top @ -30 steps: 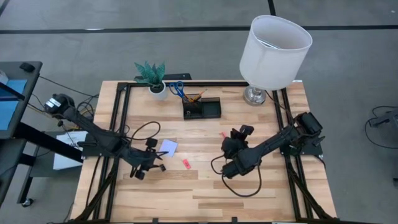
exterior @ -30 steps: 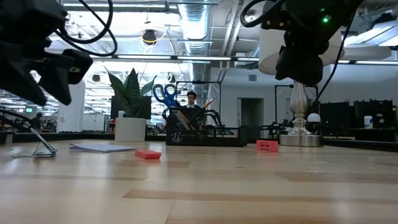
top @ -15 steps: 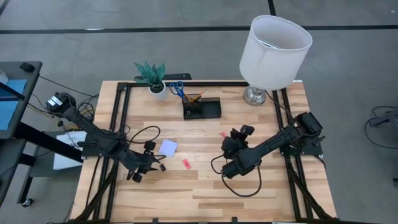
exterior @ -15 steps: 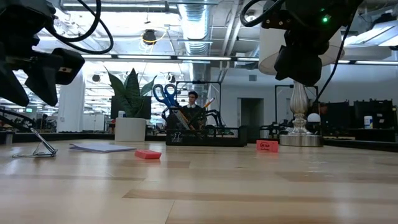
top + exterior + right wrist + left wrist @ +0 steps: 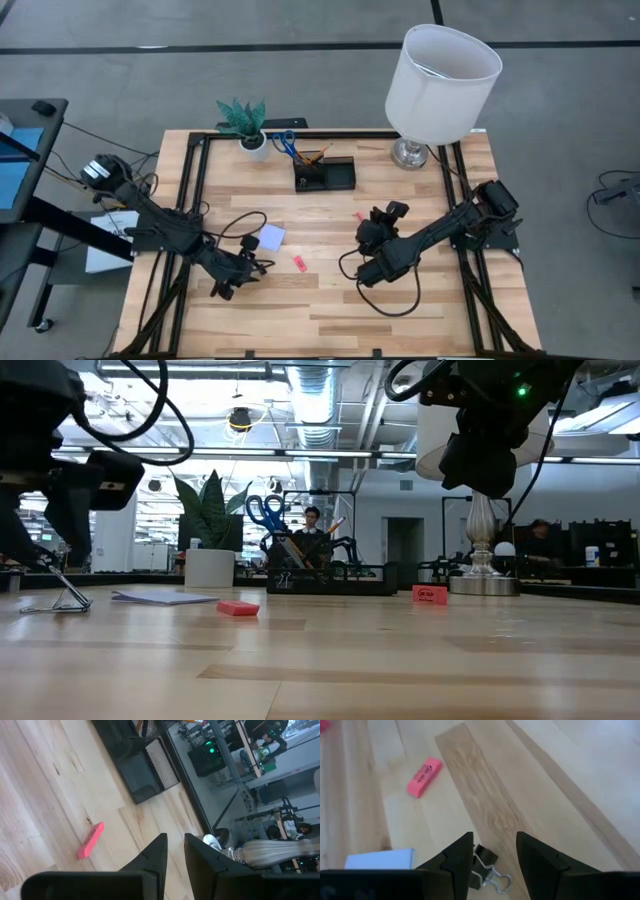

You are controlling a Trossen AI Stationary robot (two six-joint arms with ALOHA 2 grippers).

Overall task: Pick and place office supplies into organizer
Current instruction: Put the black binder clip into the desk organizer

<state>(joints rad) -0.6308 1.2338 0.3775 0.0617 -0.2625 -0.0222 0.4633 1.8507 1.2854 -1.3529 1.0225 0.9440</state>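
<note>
A small black binder clip [image 5: 486, 868] with silver wire handles lies on the wood; it also shows in the low view [image 5: 63, 596]. My left gripper [image 5: 495, 851] is open just above it, one finger on either side, touching nothing; in the high view it is at the table's near left [image 5: 243, 270]. A lavender note pad [image 5: 270, 237] and a pink eraser [image 5: 299, 264] lie flat beside it. A second pink eraser [image 5: 357, 216] lies near my right gripper [image 5: 375, 235], which hangs slightly open and empty. The black organizer [image 5: 324, 174] at the far middle holds blue-handled scissors [image 5: 284, 140] and pens.
A white pot with a green plant [image 5: 246, 125] stands at the far left. A lamp with a large white shade [image 5: 442, 72] stands at the far right. A black metal frame [image 5: 200, 180] runs along the table's sides. Bare wood lies along the near edge.
My left gripper has come down toward the binder clip and shifted a little toward the table's near edge. The clip, note pad and erasers have stayed where they were.
</note>
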